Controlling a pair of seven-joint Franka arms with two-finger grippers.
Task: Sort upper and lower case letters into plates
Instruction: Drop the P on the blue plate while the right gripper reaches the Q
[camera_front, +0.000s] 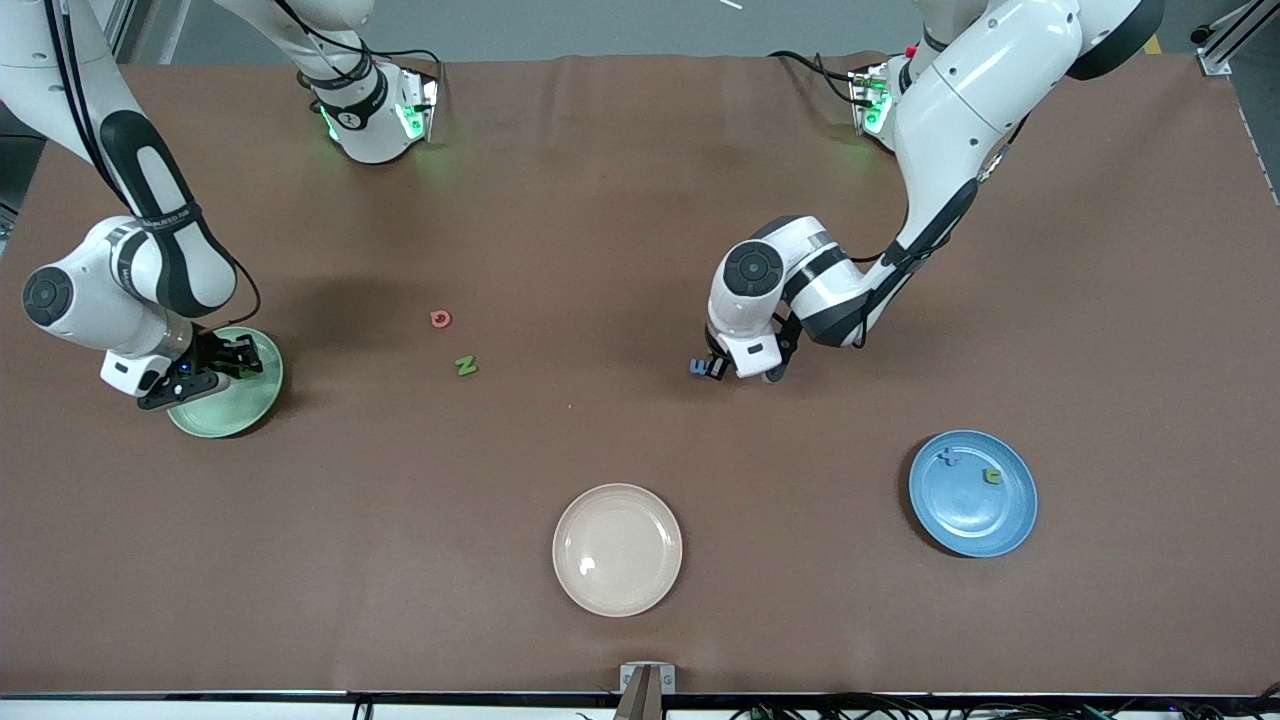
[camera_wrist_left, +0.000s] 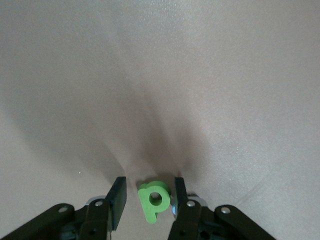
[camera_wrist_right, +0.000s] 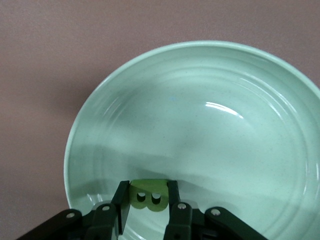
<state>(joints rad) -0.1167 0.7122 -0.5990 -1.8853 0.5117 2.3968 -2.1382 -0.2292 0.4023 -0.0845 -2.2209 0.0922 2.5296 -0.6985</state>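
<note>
- Jaws first: the right gripper (camera_front: 228, 368) was clenched on a green B (camera_wrist_right: 148, 199) over the mint plate (camera_front: 262, 400); the left gripper (camera_front: 722, 368) had its fingers (camera_wrist_left: 118, 199) either side of a green p (camera_wrist_left: 154, 199) low over the mat, gaps showing on both sides, so whether they gripped I could not tell
- Working across the front view: the mint plate sat at the right arm's end; a pink letter (camera_front: 440, 319) and a green N (camera_front: 465, 366) lay loose mid-table, the N nearer the camera; the cream plate (camera_front: 617, 549) sat nearest the camera with nothing in it; a blue letter (camera_front: 698, 368) lay just beside the left gripper; the blue plate (camera_front: 972, 493) held a blue letter (camera_front: 947, 459) and a green letter (camera_front: 991, 476)
- Handling, as I judged it: the letters looked light, chunky and stiff, likely foam, so not fragile but easily nudged or tipped; best pinched across the flat sides of the stem, squarely
- Hard to make out: the pink letter's case; the shapes of the two letters in the blue plate; the right arm covered part of the mint plate, so anything lying under it was hidden
</note>
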